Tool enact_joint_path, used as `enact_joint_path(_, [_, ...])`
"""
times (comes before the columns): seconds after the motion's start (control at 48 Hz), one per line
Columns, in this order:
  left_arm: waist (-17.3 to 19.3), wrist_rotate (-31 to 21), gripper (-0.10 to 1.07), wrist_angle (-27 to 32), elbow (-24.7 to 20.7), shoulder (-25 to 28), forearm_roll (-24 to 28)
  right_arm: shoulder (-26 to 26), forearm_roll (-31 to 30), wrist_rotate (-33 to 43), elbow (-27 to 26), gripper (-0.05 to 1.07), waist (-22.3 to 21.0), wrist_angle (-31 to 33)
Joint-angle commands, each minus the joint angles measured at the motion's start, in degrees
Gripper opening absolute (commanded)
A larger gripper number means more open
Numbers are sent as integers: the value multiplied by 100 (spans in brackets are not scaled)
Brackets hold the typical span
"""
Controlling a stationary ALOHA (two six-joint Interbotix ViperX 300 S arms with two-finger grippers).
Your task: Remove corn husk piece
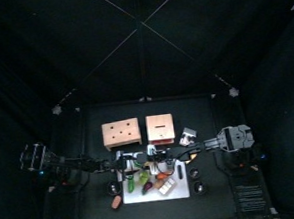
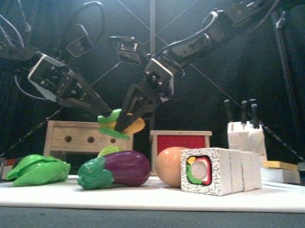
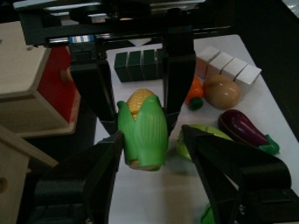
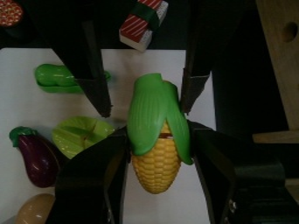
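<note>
Right pincer (image 4: 158,166) is clamped on the corn (image 4: 160,144), holding it in the air above the white board (image 1: 187,189). Facing it, the left pincer (image 3: 158,166) stands wide apart on either side of the cob, its green husk piece (image 4: 149,109) wrapped over one end. Below, the board lies on the small black tabletop (image 1: 93,194) with an eggplant (image 2: 116,167), a green pepper (image 2: 38,169), an egg-like ball (image 2: 170,165) and a sushi roll (image 2: 218,171). Behind stand a wooden box (image 2: 86,138), a red box (image 2: 179,141) and a knife block (image 2: 247,134). Black curtains (image 1: 23,56) close the pen all round.
</note>
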Motion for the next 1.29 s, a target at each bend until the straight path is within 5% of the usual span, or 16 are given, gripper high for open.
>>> enact_joint_path(0.0, [-9,70,88,-26,-132,0,-62,-229,18,18,-167,67,-62,-44])
enact_joint_path(0.667, [0,615,59,-35,-114,-79,-536,-229,79,18,-202,67,-97,-44])
enact_joint_path(1.271, [0,624,46,-26,-53,-141,-545,-255,88,18,-158,67,-105,-35])
